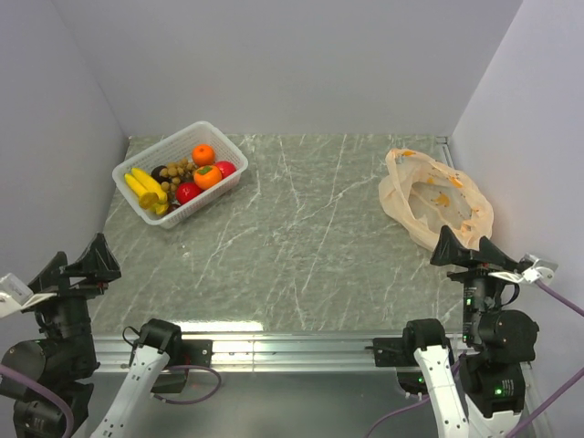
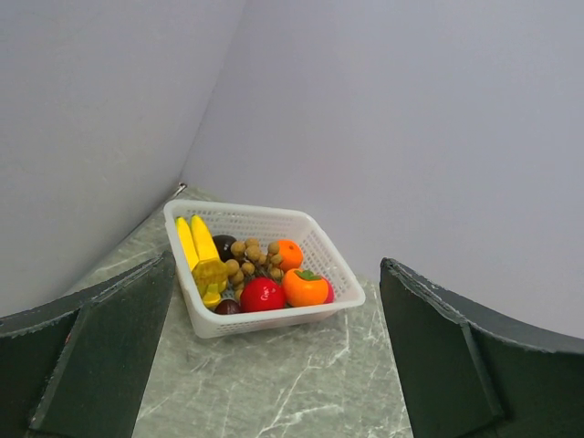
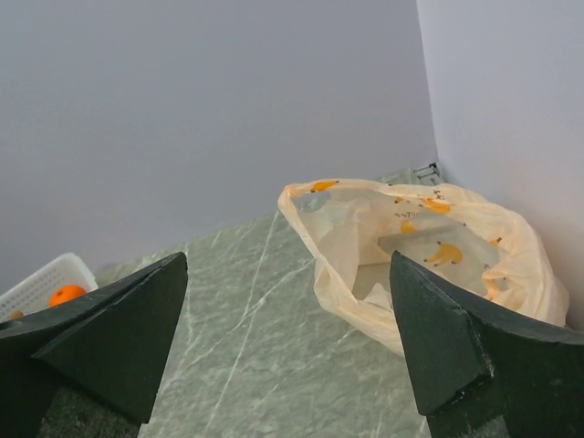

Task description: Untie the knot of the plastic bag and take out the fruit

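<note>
The peach plastic bag (image 1: 436, 198) lies slumped at the far right by the wall, its mouth spread open. No knot shows on it and no fruit shows inside; it also shows in the right wrist view (image 3: 429, 246). The fruit sits in a white basket (image 1: 157, 148) at the far left: bananas (image 1: 146, 187), a red apple (image 1: 188, 192), a persimmon (image 1: 207, 176) and a bunch of brown balls (image 1: 178, 171). My left gripper (image 1: 73, 265) is open and empty at the near left. My right gripper (image 1: 470, 251) is open and empty just in front of the bag.
A plain tangerine (image 1: 203, 153) and a dark brown fruit (image 2: 224, 245) also lie in the basket (image 2: 274, 319). Grey walls close the table at the left, back and right. A metal rail (image 1: 292, 347) runs along the near edge.
</note>
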{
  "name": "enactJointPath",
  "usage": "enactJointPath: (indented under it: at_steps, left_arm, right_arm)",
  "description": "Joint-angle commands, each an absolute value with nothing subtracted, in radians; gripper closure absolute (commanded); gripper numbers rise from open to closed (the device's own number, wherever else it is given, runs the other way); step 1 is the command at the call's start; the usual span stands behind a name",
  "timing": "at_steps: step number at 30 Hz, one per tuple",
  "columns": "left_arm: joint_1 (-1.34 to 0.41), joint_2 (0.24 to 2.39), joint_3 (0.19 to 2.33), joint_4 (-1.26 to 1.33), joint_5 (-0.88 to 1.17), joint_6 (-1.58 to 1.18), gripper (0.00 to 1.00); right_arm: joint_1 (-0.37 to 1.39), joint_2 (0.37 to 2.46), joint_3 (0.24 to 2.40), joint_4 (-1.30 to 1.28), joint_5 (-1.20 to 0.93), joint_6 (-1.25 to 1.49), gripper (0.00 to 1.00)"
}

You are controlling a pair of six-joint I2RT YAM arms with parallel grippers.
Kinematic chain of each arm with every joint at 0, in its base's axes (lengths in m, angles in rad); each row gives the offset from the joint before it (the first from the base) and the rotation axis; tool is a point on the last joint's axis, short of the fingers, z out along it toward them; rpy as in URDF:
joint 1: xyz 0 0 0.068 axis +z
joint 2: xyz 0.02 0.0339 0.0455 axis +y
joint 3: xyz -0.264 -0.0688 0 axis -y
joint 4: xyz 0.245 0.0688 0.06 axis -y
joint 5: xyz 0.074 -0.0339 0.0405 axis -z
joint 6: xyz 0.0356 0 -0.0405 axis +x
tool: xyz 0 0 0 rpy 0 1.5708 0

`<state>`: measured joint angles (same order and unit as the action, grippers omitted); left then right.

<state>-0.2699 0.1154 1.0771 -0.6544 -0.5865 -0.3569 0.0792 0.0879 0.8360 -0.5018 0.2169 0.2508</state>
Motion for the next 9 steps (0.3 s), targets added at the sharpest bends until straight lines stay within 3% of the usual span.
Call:
enactJointPath:
  at_steps: [1,9]
  left_arm:
    - [-0.272,0.118,1.063,-0.618,-0.598,-0.347,0.01]
    - [-0.272,0.133,1.034,-0.586,-0.574,-0.354,0.01]
  right_arm:
    - [0.087,0.078,0.828,-0.472,0.21,0.227,0.02]
    - [0.094,0.081,0.828,-0.472,0.213,0.229,0.02]
